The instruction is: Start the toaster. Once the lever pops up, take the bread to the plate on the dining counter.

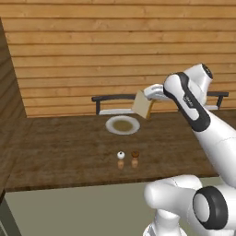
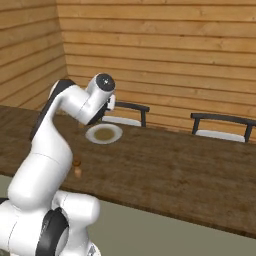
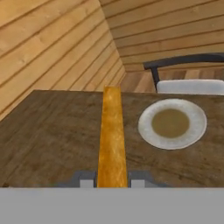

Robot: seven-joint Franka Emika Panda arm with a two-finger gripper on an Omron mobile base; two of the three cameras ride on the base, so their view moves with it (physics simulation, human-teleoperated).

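In the left base view we see the gripper [image 1: 146, 102] reaching out over the dining counter [image 1: 64, 147], pinching the bread [image 1: 143, 105] at its upper right edge. The slice hangs tilted in the air, just above the far right rim of the plate [image 1: 122, 124] and not touching it. The plate lies flat on the counter, pale at the rim and brownish in its middle. Nearer to us than the plate stand two small shakers [image 1: 127, 159], one white-topped and one brown-topped, side by side. Beyond the plate, a dark-framed chair [image 1: 110, 103] with a pale seat stands against the plank wall [image 1: 92, 46].

In the right base view we find the plate [image 2: 104, 133] on the dining counter [image 2: 175, 170], just below and right of the arm's wrist. We cannot tell how the jaws stand here, since the arm's own body covers them and the bread. One shaker [image 2: 77, 167] shows on the near side of the plate, beside the arm. Two chairs [image 2: 220, 127] stand behind the counter, one right behind the plate and one well to its right.

In the hand view we look along the bread [image 3: 112, 138] edge-on: a golden crust strip held between the two fingertips [image 3: 86, 180], jaws pressed against its faces. The plate [image 3: 192, 131] lies just to the right of the slice on the counter [image 3: 48, 135], a chair [image 3: 183, 70] behind it.
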